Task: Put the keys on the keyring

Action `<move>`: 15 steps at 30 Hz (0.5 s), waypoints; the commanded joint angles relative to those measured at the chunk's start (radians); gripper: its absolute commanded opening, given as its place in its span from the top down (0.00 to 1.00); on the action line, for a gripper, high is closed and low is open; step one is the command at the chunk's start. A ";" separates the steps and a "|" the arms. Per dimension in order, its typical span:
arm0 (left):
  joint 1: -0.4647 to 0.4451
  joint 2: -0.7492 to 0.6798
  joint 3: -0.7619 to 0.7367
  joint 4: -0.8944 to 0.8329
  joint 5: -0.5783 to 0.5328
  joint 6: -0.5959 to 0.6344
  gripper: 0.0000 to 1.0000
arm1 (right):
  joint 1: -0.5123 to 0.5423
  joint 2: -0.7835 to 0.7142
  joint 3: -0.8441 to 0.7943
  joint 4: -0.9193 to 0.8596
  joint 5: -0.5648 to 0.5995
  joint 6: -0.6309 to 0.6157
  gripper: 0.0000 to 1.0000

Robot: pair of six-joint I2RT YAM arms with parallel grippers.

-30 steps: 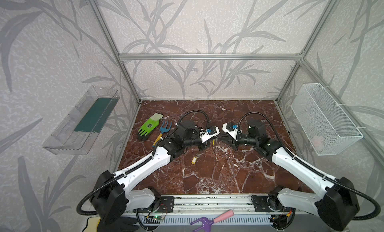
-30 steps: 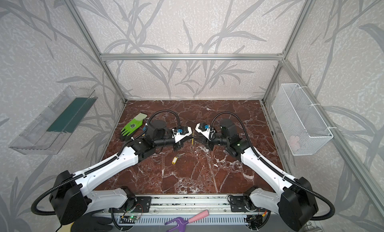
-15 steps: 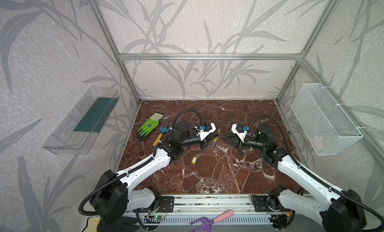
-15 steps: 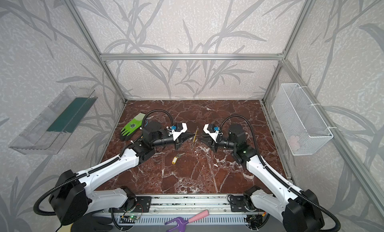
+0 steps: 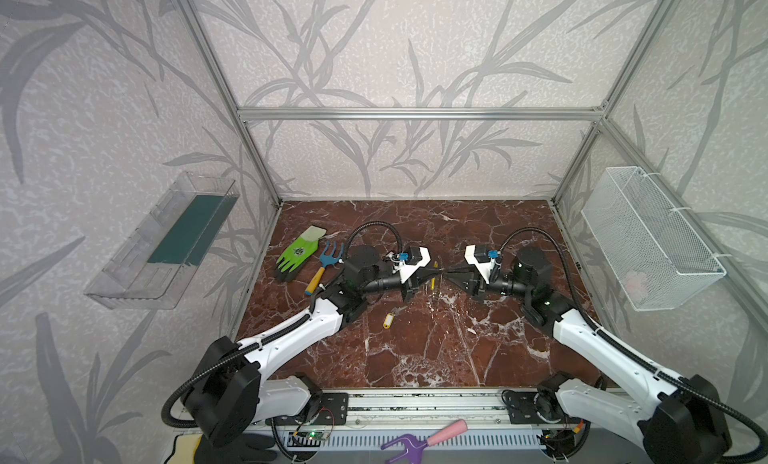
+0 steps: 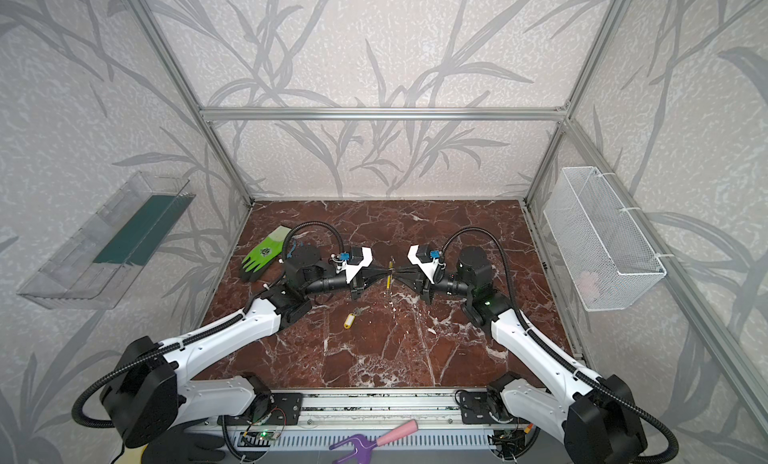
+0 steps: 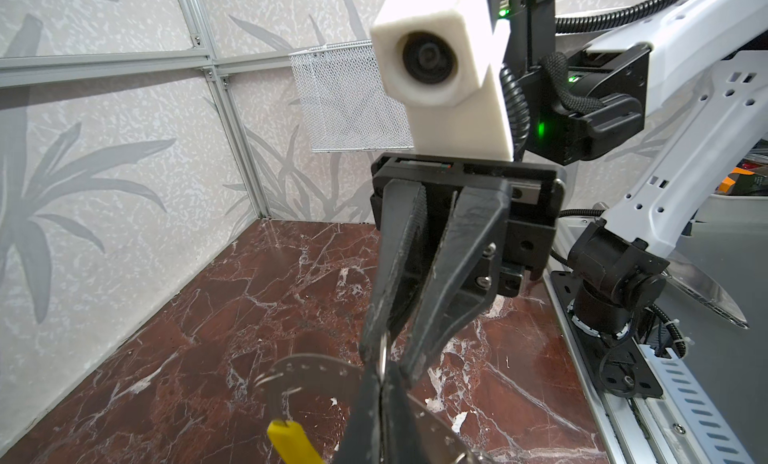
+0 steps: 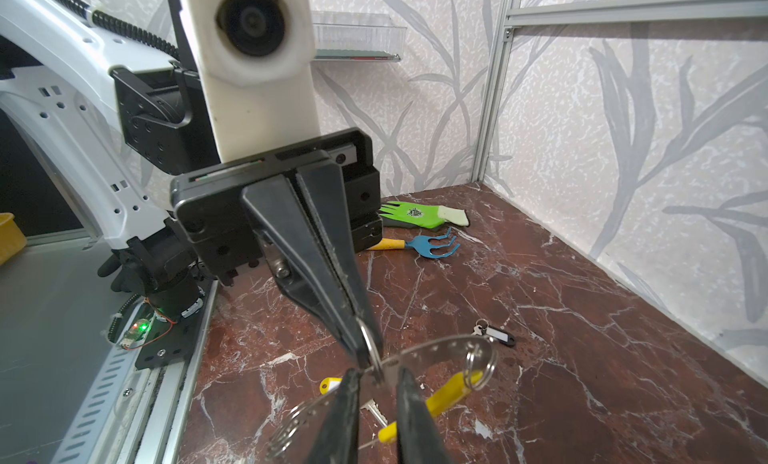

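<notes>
My left gripper (image 5: 436,271) (image 7: 380,399) is shut on the keyring (image 8: 432,352), a thin grey loop with a yellow segment (image 5: 433,280) (image 6: 389,277) that hangs above the floor mid-table. A small split ring (image 8: 480,366) sits on the loop. My right gripper (image 5: 447,271) (image 8: 377,377) faces it tip to tip. Its jaws stand narrowly open, with the loop's band just past the tips. Both keys lie on the floor: the yellow-tagged one (image 5: 388,320) (image 6: 350,320) near the left arm, the black-fob one (image 8: 496,335) further back.
A green glove (image 5: 299,254) and a blue hand rake with a yellow handle (image 5: 324,266) lie at the back left. A wire basket (image 5: 648,237) hangs on the right wall and a clear tray (image 5: 166,242) on the left wall. A pink-and-purple tool (image 5: 424,439) lies beyond the front rail.
My right gripper drew back to the right, then came in again until its tips met the left gripper's; its jaws have narrowed. The left gripper kept hold of the keyring.
</notes>
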 commanded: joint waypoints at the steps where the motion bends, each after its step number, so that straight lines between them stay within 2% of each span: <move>1: 0.002 -0.008 -0.007 0.034 0.031 -0.010 1.00 | 0.004 0.010 0.012 0.038 -0.035 0.019 0.85; 12: 0.003 -0.012 -0.002 -0.036 0.015 0.042 1.00 | 0.004 0.005 0.006 0.056 -0.040 0.018 1.00; 15: 0.004 -0.022 0.003 -0.076 -0.021 0.070 0.85 | 0.004 0.004 0.012 0.024 -0.008 0.002 1.00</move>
